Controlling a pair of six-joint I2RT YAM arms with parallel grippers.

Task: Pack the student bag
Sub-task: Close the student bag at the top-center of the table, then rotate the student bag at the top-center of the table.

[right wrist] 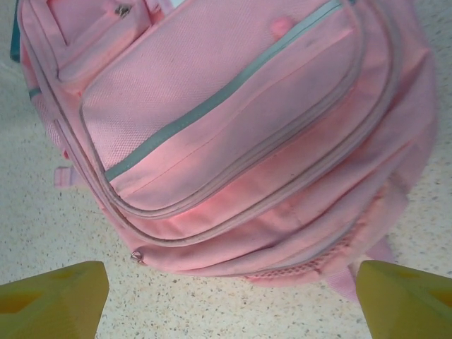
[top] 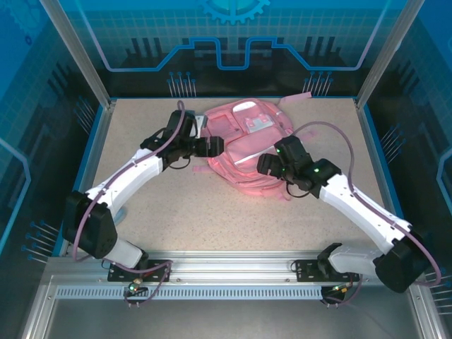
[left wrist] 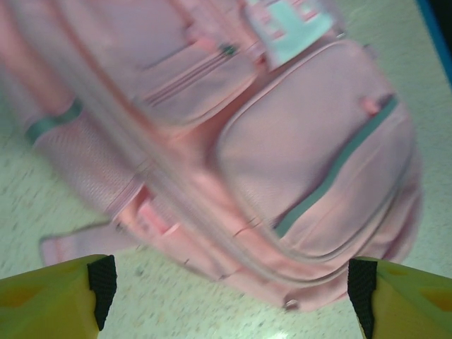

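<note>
Object: the student bag (top: 244, 152), a soft pink backpack, lies flat with its front side up on the speckled table (top: 176, 219), at the far centre of the table between the two arms.
Long axis: it runs from the far edge toward the near edge, with the near end skewed slightly to the right in the top view.
Heading: the end with the white patch (top: 254, 124) points to the far edge. The rounded front pocket with its pale reflective strip (top: 248, 159) points toward the arm bases. One pink strap (top: 297, 97) trails off the far right corner.
Left gripper (top: 216, 146): its yellow fingers (left wrist: 63, 304) stand wide apart and hold nothing. It sits just beside the bag's left flank, aimed across it. In its wrist view the bag lies ahead of the fingertips and crosses the frame on a diagonal.
Right gripper (top: 264, 164): its fingers (right wrist: 49, 300) are spread wide and hold nothing. It hangs at the bag's near right part. In its wrist view the strip pocket and a zip pull (right wrist: 136, 256) lie just ahead, with bare table between the fingertips.
Contact: the pictures do not show whether either gripper touches the fabric.
</note>
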